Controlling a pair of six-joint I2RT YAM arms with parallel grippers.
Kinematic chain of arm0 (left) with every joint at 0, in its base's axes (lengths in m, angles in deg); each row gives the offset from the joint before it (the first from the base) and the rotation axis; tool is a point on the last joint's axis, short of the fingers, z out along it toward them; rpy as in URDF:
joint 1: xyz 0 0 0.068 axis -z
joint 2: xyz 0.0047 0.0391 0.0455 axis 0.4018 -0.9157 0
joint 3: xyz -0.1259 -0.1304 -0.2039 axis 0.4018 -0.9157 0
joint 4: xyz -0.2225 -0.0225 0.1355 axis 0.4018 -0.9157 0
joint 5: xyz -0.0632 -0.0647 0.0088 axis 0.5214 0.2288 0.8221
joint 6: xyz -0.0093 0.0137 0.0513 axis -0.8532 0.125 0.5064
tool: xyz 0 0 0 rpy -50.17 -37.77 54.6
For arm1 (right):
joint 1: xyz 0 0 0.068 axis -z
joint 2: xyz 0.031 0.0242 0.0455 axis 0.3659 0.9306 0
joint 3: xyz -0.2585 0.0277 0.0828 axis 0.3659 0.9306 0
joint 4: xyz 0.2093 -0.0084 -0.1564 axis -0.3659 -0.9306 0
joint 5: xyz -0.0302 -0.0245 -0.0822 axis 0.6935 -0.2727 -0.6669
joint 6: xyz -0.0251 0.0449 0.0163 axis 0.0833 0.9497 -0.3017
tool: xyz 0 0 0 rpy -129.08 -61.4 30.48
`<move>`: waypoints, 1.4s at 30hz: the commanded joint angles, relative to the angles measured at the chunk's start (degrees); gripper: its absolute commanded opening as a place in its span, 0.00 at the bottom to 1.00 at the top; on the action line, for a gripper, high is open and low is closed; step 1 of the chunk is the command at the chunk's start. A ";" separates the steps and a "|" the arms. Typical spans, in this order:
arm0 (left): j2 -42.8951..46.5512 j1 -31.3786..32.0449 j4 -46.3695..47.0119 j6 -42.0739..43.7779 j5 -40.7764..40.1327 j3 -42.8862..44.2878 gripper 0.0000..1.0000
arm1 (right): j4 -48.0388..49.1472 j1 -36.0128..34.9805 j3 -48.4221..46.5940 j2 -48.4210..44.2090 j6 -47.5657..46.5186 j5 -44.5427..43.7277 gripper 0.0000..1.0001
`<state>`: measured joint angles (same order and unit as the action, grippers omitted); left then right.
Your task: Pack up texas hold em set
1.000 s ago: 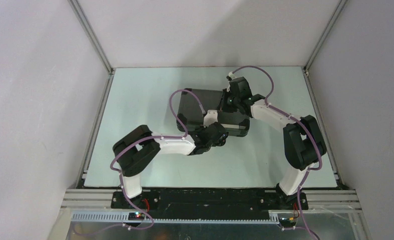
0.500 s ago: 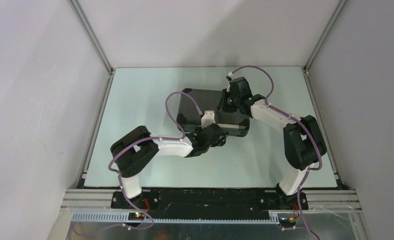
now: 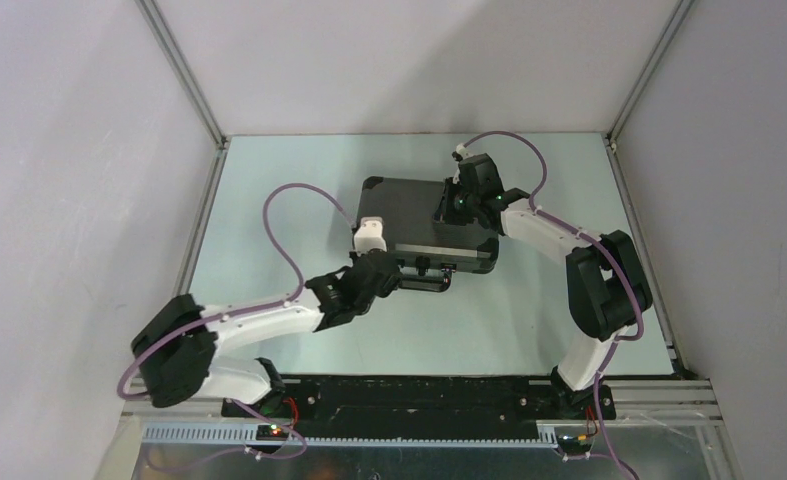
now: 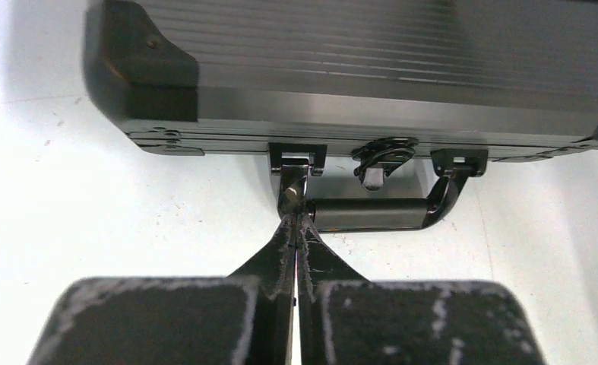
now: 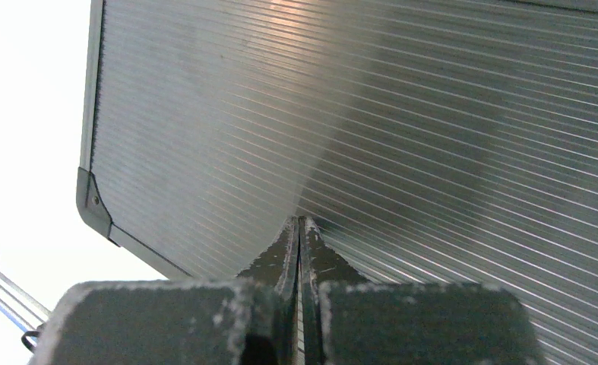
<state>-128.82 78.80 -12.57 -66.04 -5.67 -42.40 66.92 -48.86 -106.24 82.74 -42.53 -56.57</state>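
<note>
Closed black ribbed hard briefcase (image 3: 409, 205) lying flat on the table (image 3: 269, 200), long axis left to right, handle (image 4: 364, 214) facing the arms. The left gripper (image 4: 295, 217) is the nearer, its jaws pressed together and empty at the handle's left end. The right gripper (image 5: 299, 224), jaws likewise closed, rests on the lid; the contents are hidden.

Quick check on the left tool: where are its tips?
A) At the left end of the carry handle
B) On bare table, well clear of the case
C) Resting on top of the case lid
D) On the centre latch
A: the left wrist view shows the shut left tool with its tips at the left end of the handle, just below its bracket on the closed briefcase and left of the latch.
</note>
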 commanded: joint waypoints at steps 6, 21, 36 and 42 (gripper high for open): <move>16.20 -0.18 -9.60 4.60 -6.73 -0.80 0.00 | -1.34 -0.16 4.42 -4.61 -2.17 -4.13 0.00; 43.32 -9.32 -24.29 3.98 -11.22 -6.50 0.41 | 7.67 0.02 33.73 -45.62 5.66 -24.24 0.06; 40.28 -9.30 -25.20 0.28 -15.39 -9.31 0.82 | -4.55 -0.11 55.46 -86.17 14.95 -35.66 0.54; 42.06 -9.31 -25.31 -0.31 -17.44 -10.34 1.00 | -8.09 -0.09 57.01 -92.54 15.39 -37.19 0.82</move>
<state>-88.01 69.77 -38.93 -64.77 -19.16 -52.76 61.26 -48.86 -49.78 -7.90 -28.13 -90.54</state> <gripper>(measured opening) 0.985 0.776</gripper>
